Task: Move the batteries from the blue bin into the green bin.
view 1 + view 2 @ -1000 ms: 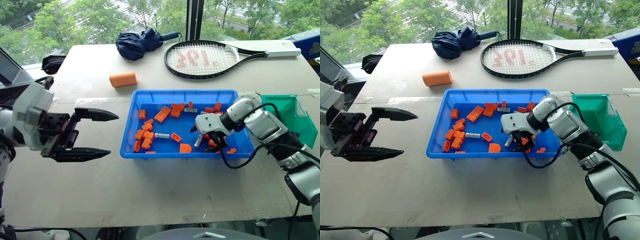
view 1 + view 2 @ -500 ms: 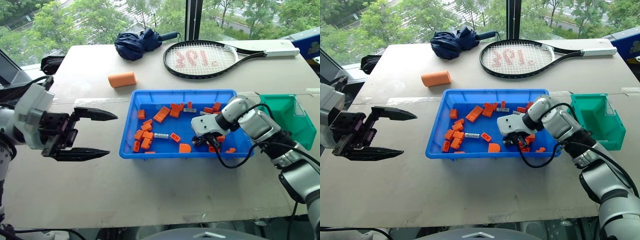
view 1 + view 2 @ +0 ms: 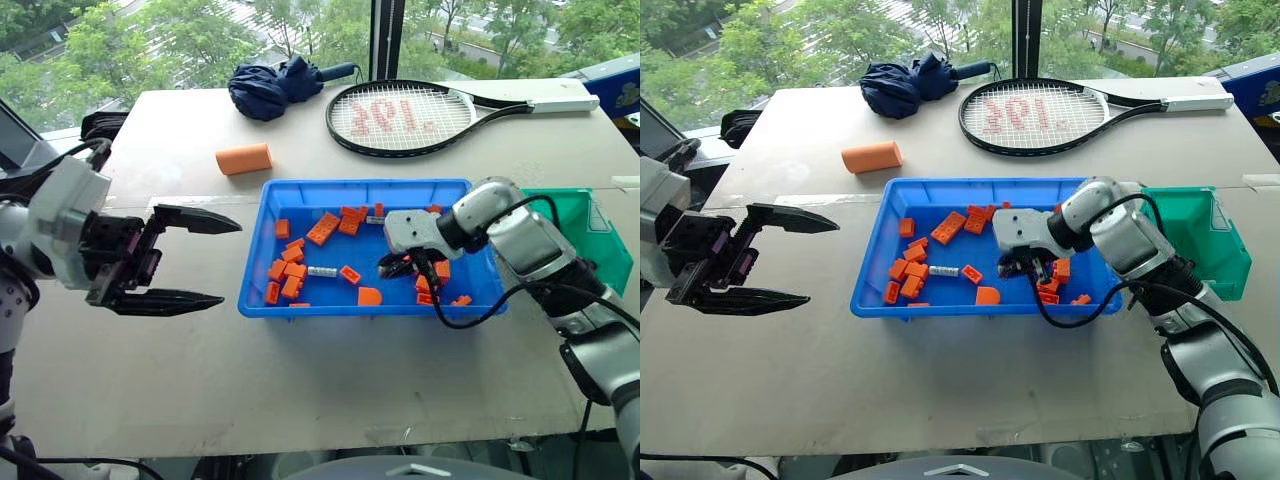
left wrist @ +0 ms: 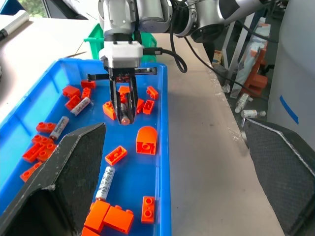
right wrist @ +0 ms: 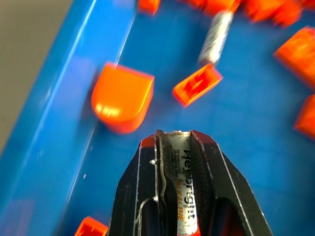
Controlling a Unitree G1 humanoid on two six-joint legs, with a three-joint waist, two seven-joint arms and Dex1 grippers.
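blue bin | battery lengthwise between right pincer fingers (clamped)

Battery clamped between the right gripper fingers: only a strip of its label shows. Green bin at the desk's right edge: near wall hidden by the right arm. Bricks blurred in the right wrist view.
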